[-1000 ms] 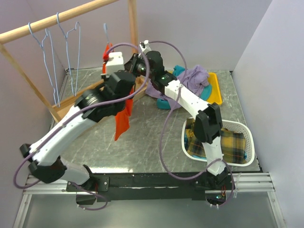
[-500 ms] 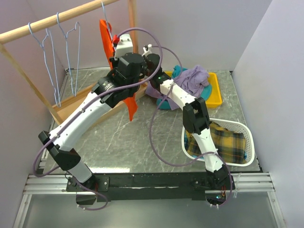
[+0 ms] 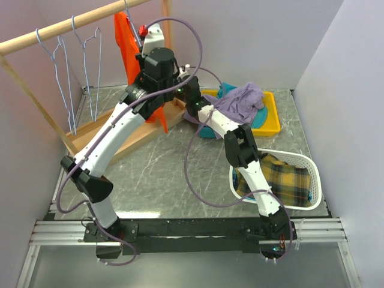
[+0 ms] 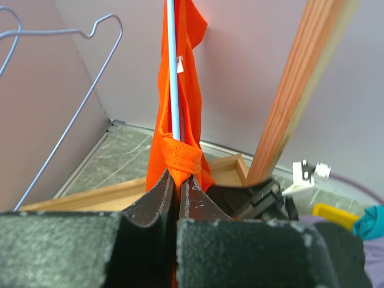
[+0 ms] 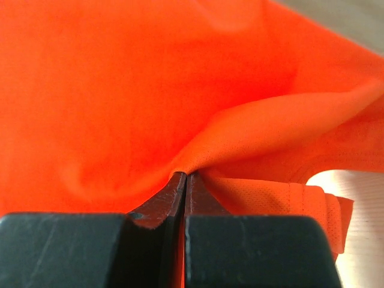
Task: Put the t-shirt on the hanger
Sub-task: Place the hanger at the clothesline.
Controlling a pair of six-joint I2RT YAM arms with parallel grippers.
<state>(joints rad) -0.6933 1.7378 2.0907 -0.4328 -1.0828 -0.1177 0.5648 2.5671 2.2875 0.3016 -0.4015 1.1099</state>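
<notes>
- My left gripper (image 4: pixel 179 180) is pressed together on a thick folded band of the t-shirt (image 4: pixel 192 60). It is held high at the far side, just left of the wooden post (image 4: pixel 300 90).
- The hanger (image 4: pixel 173 66) wire runs straight up out of that pinched band, with orange cloth draped along it. I cannot tell whether my fingers also clamp the wire.
- From above, the t-shirt hangs just under the wooden rod (image 3: pixel 72 27), to the right of the two bare hangers (image 3: pixel 98 60). Its lower part trails down behind my left arm toward the wooden base frame (image 3: pixel 81 141).
- My right gripper (image 5: pixel 185 180) is pinched shut on a fold of the same orange cloth, which fills nearly all of its wrist view.
- Further right, a lavender garment (image 3: pixel 243 99) lies on a yellow tray (image 3: pixel 273 120).
- Nearer, a white basket (image 3: pixel 317 186) holds a plaid cloth (image 3: pixel 291 180).
</notes>
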